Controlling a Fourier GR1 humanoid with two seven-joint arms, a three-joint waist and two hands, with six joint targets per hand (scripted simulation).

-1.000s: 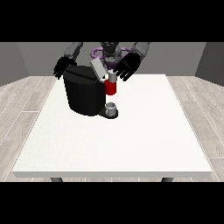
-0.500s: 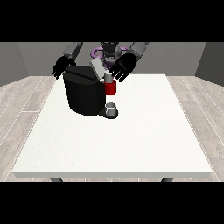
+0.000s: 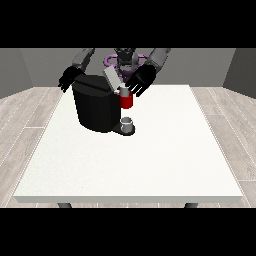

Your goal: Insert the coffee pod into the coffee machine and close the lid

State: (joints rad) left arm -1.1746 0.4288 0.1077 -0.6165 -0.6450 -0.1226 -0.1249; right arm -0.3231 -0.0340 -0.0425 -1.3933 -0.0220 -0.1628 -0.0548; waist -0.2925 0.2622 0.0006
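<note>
The coffee machine is standing on the white counter, toward the robot's side and left of centre in the view. Its lid is tilted up and open above the red brew head. A small grey cup is sitting on the drip base directly beneath.

The robot hand at the view's right is just beside the raised lid, holding the grey coffee pod at its fingertips and lowering it into the red head. The coffee pod is the pale shape at the top of the red head; it seems not yet fully seated, but this is a judgement only. The robot hand at the view's left is hanging behind the machine's far corner, fingers relaxed, holding nothing.

Assessment: the pod-inserting step appears to be in hand. To do it well, the hand at the right should be lowering the pod straight into the red head and releasing it before closing the lid, avoiding any sideways push that could shift the machine or disturb the cup.
</note>
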